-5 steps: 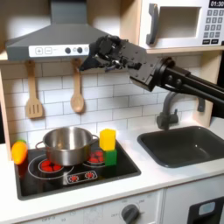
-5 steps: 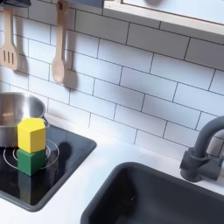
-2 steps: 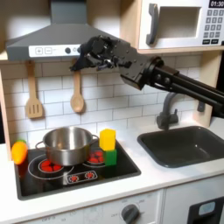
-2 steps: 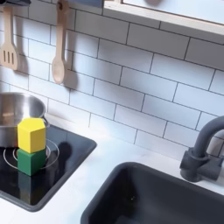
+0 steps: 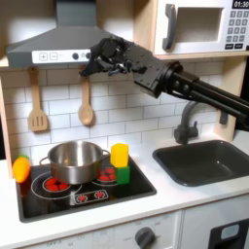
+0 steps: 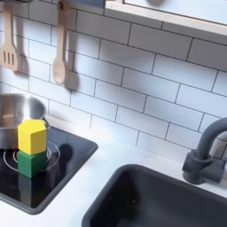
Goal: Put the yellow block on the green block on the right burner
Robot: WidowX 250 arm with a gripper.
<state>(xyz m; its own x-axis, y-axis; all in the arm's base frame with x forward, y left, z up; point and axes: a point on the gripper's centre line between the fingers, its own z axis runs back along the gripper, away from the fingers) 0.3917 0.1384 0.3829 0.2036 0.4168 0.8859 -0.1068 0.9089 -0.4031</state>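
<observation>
first exterior view: frontal, farther back, faces tiled wall, takes in hob (image 5: pixel 83 195) and sink (image 5: pixel 209 160) | second exterior view: closer, angled down | shared: hob (image 6: pixel 62 173), sink (image 6: pixel 168 199), stacked blocks

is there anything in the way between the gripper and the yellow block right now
Nothing visible does. In the first exterior view the gripper hangs high by the range hood, and the space down to the yellow block looks open. The block sits on the green block, beside the steel pot.
</observation>
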